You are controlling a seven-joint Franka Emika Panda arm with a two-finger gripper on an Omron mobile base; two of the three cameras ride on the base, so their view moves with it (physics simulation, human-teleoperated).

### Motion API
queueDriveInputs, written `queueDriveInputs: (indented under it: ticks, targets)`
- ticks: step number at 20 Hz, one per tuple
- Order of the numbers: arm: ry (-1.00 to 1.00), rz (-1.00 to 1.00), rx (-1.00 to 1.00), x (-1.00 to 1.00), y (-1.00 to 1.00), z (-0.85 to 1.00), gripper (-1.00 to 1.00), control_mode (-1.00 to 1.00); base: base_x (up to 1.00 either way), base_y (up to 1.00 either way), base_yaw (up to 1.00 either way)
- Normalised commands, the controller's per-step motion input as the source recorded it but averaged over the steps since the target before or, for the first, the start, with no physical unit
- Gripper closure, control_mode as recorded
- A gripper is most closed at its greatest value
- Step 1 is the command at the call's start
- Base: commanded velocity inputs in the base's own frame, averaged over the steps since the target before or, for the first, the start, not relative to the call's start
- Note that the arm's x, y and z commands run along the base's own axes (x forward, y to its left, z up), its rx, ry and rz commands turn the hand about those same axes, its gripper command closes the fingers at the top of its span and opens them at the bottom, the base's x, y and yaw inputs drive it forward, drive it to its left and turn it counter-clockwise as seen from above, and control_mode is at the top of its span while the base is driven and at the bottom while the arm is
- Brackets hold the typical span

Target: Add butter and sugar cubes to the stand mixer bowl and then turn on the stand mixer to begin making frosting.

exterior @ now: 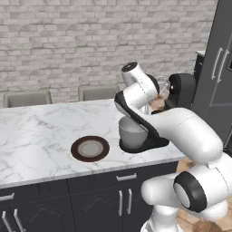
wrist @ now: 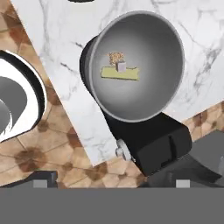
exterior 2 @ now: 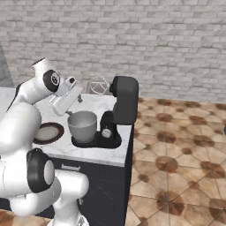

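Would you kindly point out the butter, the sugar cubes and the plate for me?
butter point(wrist: 120, 73): hand view, middle of the yellow stick in the bowl.
sugar cubes point(wrist: 116, 57): hand view, the tan speckled cube.
plate point(exterior: 90, 148): left base view, its pale centre.

Black stand mixer point(exterior 2: 118, 115) carries a grey metal stand mixer bowl point(wrist: 168, 65); inside lie pale yellow butter point(wrist: 120, 73) and tan and whitish sugar cubes point(wrist: 118, 62). White marble desk point(exterior: 41, 131), grey-veined; dark brown-rimmed plate point(exterior: 90, 148).
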Motion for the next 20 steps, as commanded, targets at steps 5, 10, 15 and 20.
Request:
queueDriveInputs:
  ticks: [5, 10, 15, 20]
  targets:
    - [-0.08, -0.04, 0.29, -0.76, -0.95, 1.0, -1.0, -1.0, 0.0, 0.0, 0.0]
    - [-0.03, -0.09, 0.31, -0.2, -1.0, 0.85, -1.0, -1.0, 0.0, 0.0, 0.0]
    - [0.0, -0.11, 0.32, 0.33, -1.0, 0.28, -1.0, -1.0, 0.0, 0.0, 0.0]
    - [-0.01, -0.03, 0.33, 0.59, -0.98, 0.0, -1.0, -1.0, 0.0, 0.0, 0.0]
